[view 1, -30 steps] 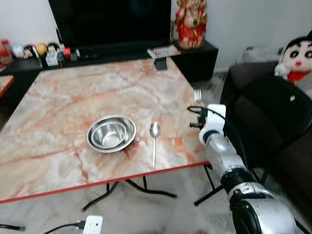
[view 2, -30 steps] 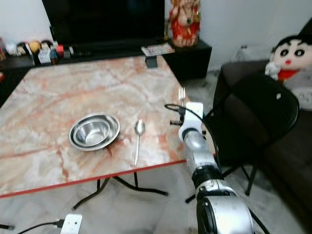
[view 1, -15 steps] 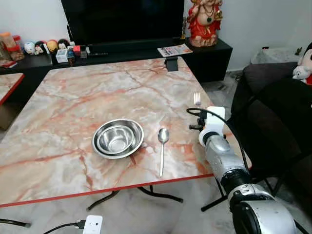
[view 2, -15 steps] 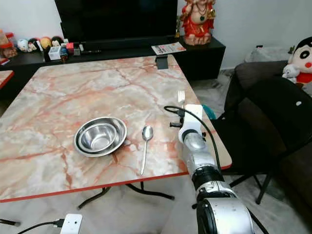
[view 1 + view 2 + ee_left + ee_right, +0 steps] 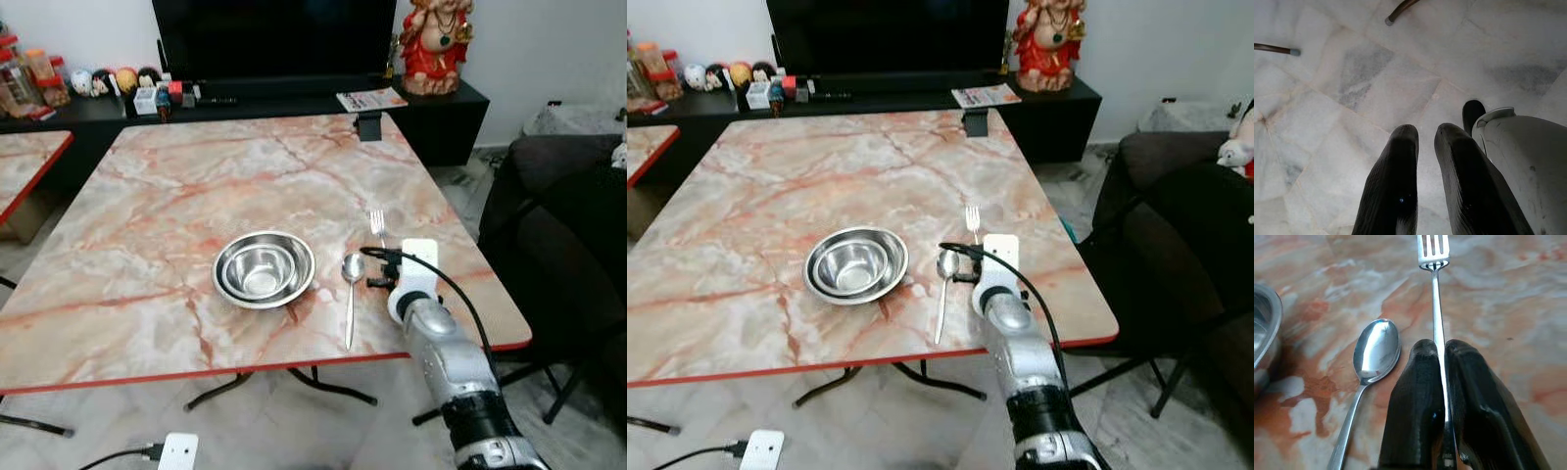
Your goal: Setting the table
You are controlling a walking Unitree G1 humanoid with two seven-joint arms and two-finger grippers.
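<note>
Right hand (image 5: 1442, 382): clamped on the fork (image 5: 1435, 298) handle, tines pointing away, just beside the spoon (image 5: 1369, 367).
Bowl (image 5: 264, 268): on the tabletop (image 5: 176, 196), left of spoon.
Left hand (image 5: 1425, 161): fingers together, idle over floor.
Advice: lower fork flat, parallel to spoon, then release.

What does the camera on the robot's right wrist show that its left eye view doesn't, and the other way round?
The right wrist view shows up close how the right hand has its two black fingers shut on the fork's handle, tines pointing away.

The left eye view shows the whole marble table, the full steel bowl, the television, a red figurine and a dark chair.

Both show the fork, the spoon beside it, and the bowl to the left of the spoon.
</note>
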